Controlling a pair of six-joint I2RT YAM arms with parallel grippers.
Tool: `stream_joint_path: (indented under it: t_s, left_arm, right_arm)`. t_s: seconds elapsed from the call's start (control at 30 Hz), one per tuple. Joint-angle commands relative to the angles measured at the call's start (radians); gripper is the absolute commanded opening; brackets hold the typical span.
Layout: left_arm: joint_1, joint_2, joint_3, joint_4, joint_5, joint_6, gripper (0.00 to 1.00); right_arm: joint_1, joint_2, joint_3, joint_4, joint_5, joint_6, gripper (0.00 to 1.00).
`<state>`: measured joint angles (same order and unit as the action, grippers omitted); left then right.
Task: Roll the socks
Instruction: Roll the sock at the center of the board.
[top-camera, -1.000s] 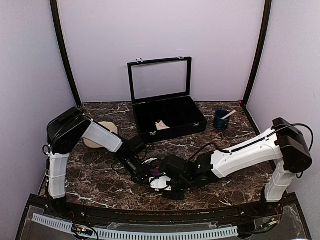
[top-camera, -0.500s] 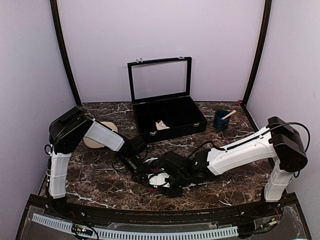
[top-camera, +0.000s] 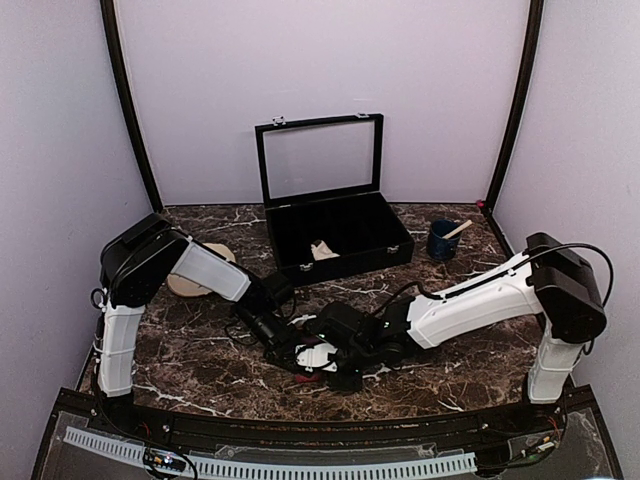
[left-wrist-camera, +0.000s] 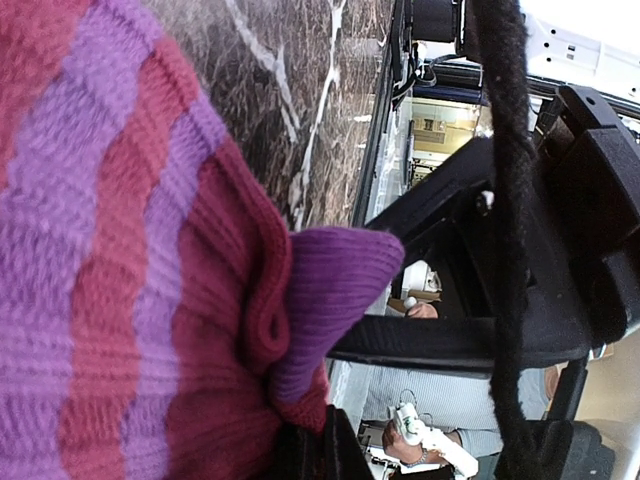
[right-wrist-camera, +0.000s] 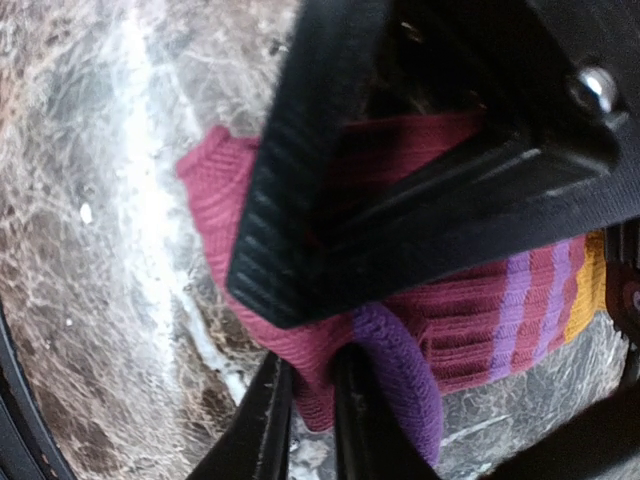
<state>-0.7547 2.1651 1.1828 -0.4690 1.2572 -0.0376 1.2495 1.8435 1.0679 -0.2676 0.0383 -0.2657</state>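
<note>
The striped magenta-purple sock (left-wrist-camera: 120, 250) with its orange cuff (right-wrist-camera: 588, 290) lies bunched on the marble table (top-camera: 200, 370) near the front middle. My left gripper (left-wrist-camera: 315, 445) is shut on a fold of it beside the purple toe. A black finger (right-wrist-camera: 290, 200) of the left gripper crosses over the sock in the right wrist view. My right gripper (right-wrist-camera: 312, 378) pinches the sock's magenta edge between its two fingers, just above the table. In the top view both grippers (top-camera: 305, 355) meet and hide most of the sock. A cream bundle (top-camera: 322, 250) lies in the black box.
A black box (top-camera: 345, 265) with its glass lid raised stands at the back middle. To its right is a blue cup (top-camera: 443, 240) with a stick in it. A round beige disc (top-camera: 190, 283) lies at the left, partly behind my left arm.
My right gripper has closed from about half open onto the sock's edge. The right arm has shifted a little left toward the left gripper. The left gripper has kept its hold.
</note>
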Motion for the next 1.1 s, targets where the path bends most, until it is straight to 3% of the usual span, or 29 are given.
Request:
stream_joint_path:
  t_s: [0.0,0.13,0.43,0.8,1.07]
  left_arm:
    - [0.01,0.018,0.003,-0.033,-0.033,0.023,0.0]
    - [0.019,0.005,-0.007,-0.016,-0.073,0.01,0.03]
    - [0.053,-0.12,-0.138,0.268,-0.173,-0.156,0.18]
    - [0.054,-0.258,-0.344,0.636,-0.349,-0.352,0.2]
    - [0.05,-0.371,-0.449,0.764,-0.504,-0.403,0.22]
  right_arm:
    - [-0.012,0.042,-0.008,-0.032,-0.006,0.029,0.09]
    - [-0.013,0.039,-0.018,-0.047,-0.02,0.045,0.01]
    - [-0.013,0.05,0.043,-0.154,-0.063,0.07,0.0]
    - [-0.054,0.107,0.19,-0.346,-0.221,0.117,0.0]
    - [-0.11,0.101,0.215,-0.398,-0.329,0.132,0.0]
